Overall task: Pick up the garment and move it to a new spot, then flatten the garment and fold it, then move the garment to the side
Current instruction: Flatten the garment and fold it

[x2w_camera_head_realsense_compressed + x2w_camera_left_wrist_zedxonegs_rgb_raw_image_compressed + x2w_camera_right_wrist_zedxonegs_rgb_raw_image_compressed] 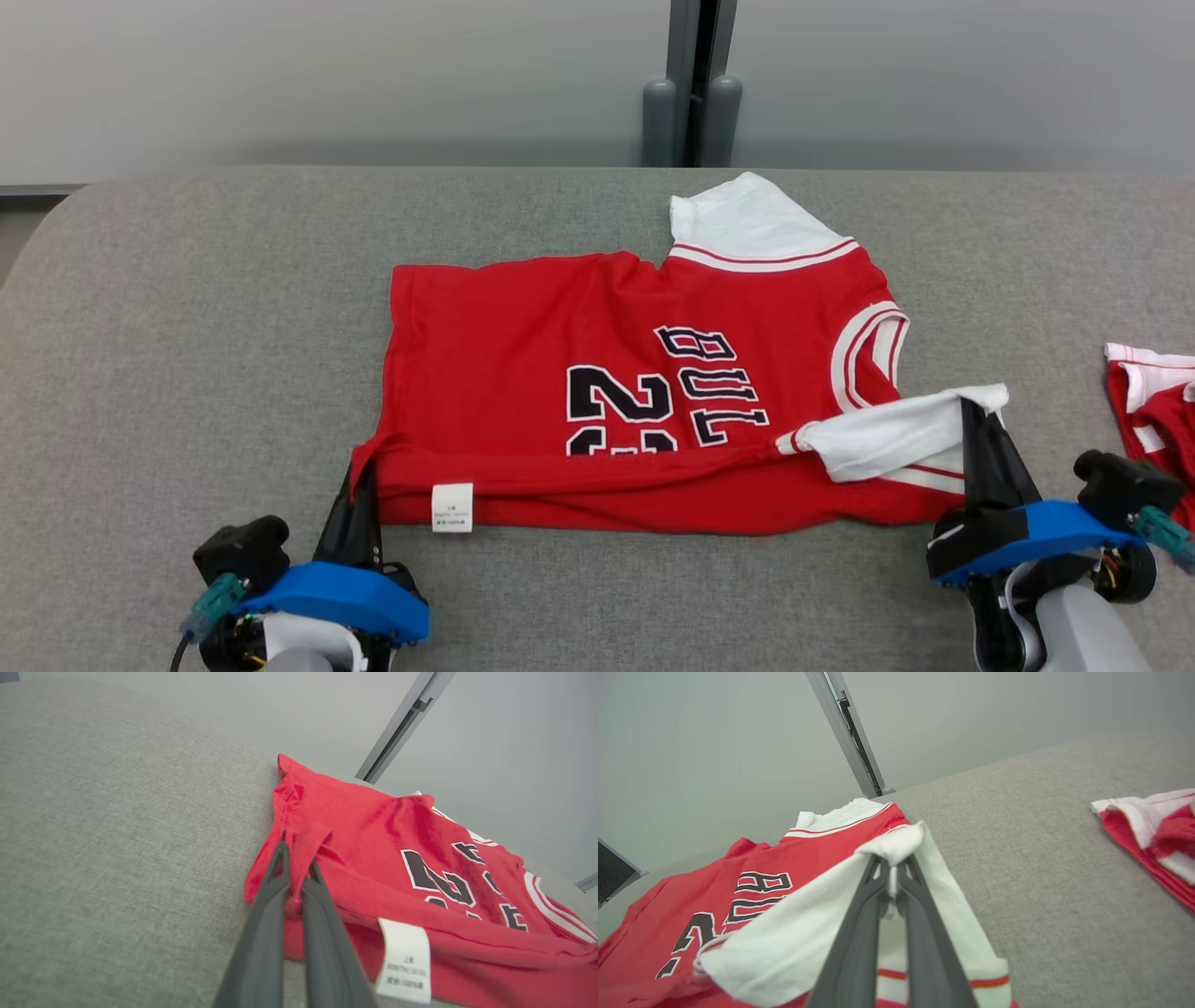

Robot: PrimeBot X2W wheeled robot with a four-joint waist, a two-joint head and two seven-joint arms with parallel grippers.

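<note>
The garment (644, 373) is a red jersey with white sleeves and black lettering, spread on the grey table (187, 327) with its near long edge folded over. My left gripper (359, 481) is shut on the garment's near left hem corner (303, 844), which is lifted slightly. On the right, my right gripper (976, 411) is shut on the white sleeve (896, 849), holding it raised above the jersey's near right corner. A white care label (404, 966) hangs from the near fold.
A second red and white garment (1153, 411) lies at the table's right edge, seen also in the right wrist view as a red and white bundle (1153, 830). A grey wall with a vertical post (695, 84) stands behind the table. Bare grey cloth lies left of the jersey.
</note>
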